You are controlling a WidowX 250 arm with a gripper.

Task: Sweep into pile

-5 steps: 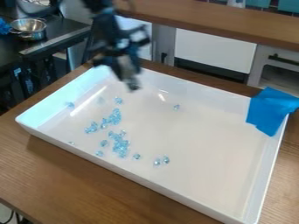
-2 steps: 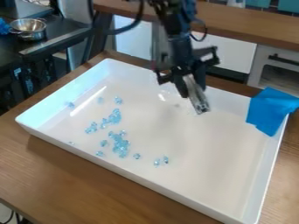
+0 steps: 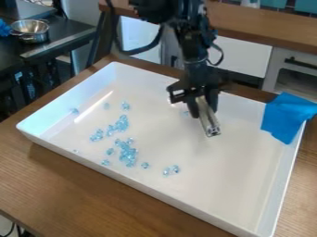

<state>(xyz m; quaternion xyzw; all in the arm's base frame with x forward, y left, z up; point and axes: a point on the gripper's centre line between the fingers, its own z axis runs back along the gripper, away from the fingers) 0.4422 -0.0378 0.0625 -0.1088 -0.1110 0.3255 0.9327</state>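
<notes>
Over white tray (image 3: 248,194) | claw (image 3: 203,109) | metallic tool (image 3: 209,121) | blue pieces (image 3: 127,152) below

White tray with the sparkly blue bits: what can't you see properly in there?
All in the camera view:
- How many blue bits are bunched together: too small and close.
- The corner of the tray under the blue cloth: covered by it.
- The upper end of the silvery tool: hidden by the gripper.
</notes>
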